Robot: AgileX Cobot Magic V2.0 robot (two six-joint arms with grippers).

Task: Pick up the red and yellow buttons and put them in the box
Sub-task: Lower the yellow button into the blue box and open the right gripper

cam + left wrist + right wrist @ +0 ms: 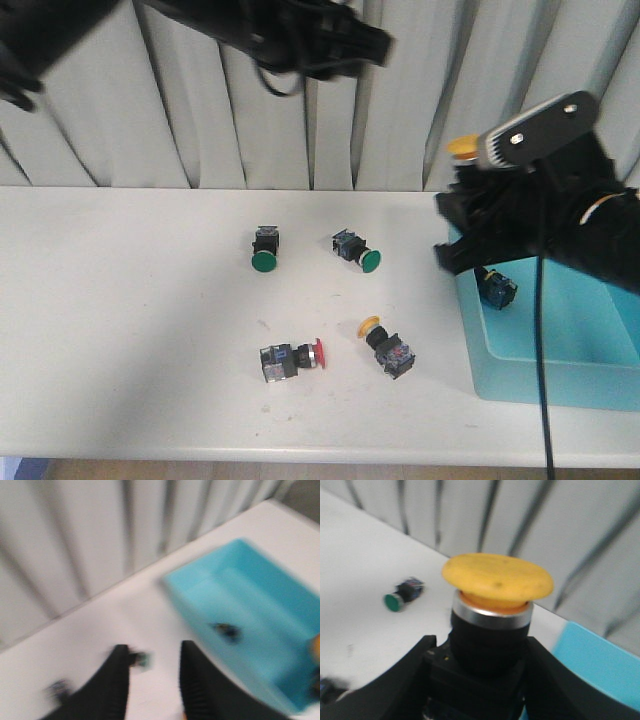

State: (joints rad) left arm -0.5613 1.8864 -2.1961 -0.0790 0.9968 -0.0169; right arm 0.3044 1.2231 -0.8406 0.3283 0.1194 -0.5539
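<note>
Both arms are made of black parts; a grey plate (537,122) with dark screws and a black cable (541,340) are seen on the right arm.

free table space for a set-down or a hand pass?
Bare: the table's whole left side, and the front strip below the red button and yellow button. Crowded: the centre cluster, including two green buttons, and the right, taken by the box.
</note>
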